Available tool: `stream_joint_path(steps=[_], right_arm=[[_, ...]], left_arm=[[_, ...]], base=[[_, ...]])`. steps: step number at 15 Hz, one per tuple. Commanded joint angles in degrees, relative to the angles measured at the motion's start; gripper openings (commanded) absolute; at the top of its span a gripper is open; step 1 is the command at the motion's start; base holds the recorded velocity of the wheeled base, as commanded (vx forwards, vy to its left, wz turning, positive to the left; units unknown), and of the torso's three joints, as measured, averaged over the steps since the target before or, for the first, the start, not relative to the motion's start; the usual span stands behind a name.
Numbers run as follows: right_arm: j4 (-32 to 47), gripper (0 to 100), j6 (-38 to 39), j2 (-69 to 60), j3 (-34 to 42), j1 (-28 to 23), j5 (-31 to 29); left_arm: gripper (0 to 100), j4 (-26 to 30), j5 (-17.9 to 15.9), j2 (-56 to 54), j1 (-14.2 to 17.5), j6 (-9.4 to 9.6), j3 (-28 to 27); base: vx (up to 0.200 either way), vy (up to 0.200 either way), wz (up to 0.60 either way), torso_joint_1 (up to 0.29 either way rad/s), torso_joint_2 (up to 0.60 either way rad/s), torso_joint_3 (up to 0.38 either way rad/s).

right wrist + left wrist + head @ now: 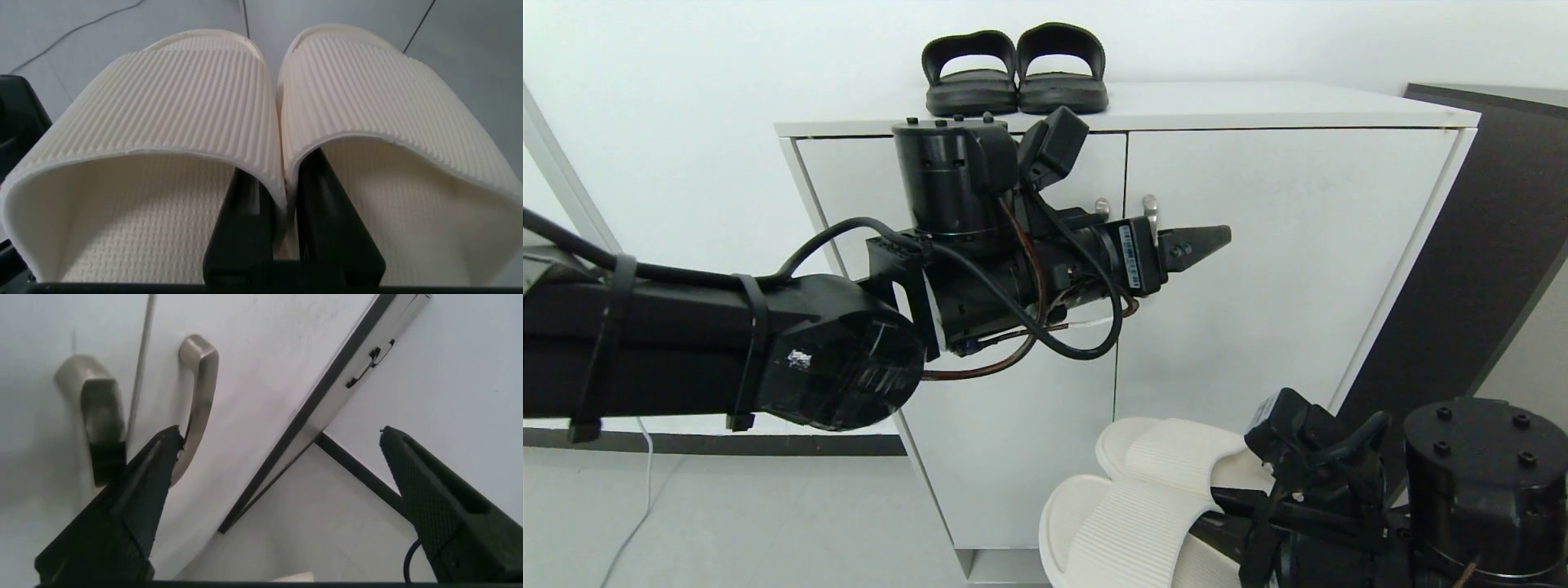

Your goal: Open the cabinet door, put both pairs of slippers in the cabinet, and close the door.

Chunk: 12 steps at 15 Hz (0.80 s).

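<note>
- White ribbed slippers (1152, 490) are pinched in the right gripper (282, 229).
- Left gripper (280, 437) is open by a silver door handle (200, 388).
- Black slippers (1015, 72) sit on the white cabinet (1298, 286).

Two closed white cabinet doors (1258, 286) bar the inside, their curved metal handles (200, 392) stand free just before the spread left gripper (1207, 239), and cream ribbed slippers (1143, 490) crowd the right door's foot.

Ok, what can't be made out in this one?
Cabinet inside: head view, shut doors hide it.
Door handles: head view, left gripper covers their lower parts.
White slippers heels: head view, behind right gripper and bottom edge.
That gripper's tips: right wrist view, buried under the slipper straps.
</note>
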Motion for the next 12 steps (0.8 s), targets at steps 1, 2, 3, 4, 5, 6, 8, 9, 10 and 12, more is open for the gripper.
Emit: stream_joint_path(steps=[1,2,3,4,5,6,8,9,10,12], right_arm=[[-0.03,0,0.02,0.02,0.05,0.02,0.08],[-0.03,0,0.02,0.02,0.05,0.02,0.08],[-0.03,0,0.02,0.02,0.05,0.02,0.08],[-0.03,0,0.02,0.1,0.05,0.02,0.17],[-0.03,0,0.02,0.1,0.14,0.02,0.17],[-0.03,0,0.11,0.02,0.14,0.02,0.25],[-0.03,0,0.19,-0.78,0.32,0.02,0.87],[-0.03,0,0.19,-0.78,0.41,0.11,1.13],[-0.03,0,0.19,-1.39,0.67,0.02,3.07],[0.06,0,0.02,-2.62,2.25,0.29,6.32]], left_arm=[[100,0.08,0.17,1.72,0.06,-0.01,-1.54],[100,0.0,0.17,1.98,0.06,-0.01,-1.54],[0,0.0,0.17,1.98,0.06,-0.01,-1.54],[0,0.0,0.17,1.98,0.06,-0.01,-1.18],[0,0.0,0.08,1.9,0.06,-0.01,-1.1],[0,0.08,0.17,1.72,-0.03,-0.01,-0.83],[0,0.08,0.17,1.46,-0.21,-0.01,-0.13],[0,0.08,0.17,1.37,-0.21,-0.01,0.05],[0,0.0,0.17,0.49,-0.29,-0.01,0.75],[0,-0.27,0.17,-1.27,-1.26,-0.01,3.56]], base=[[0.0,0.0,0.0,0.0,0.0,0.0],[0.0,0.0,0.0,0.0,0.0,0.0],[0.0,0.0,0.0,0.0,0.0,0.0],[0.0,0.0,0.0,0.0,0.0,0.0],[0.0,0.0,0.0,0.0,0.0,0.0],[0.0,0.0,0.0,0.0,0.0,0.0],[0.0,0.0,0.0,0.0,0.0,0.0],[0.0,0.0,0.0,0.0,0.0,0.0],[0.0,0.0,0.0,0.0,0.0,0.0],[0.0,0.0,0.0,0.0,0.0,0.0]])
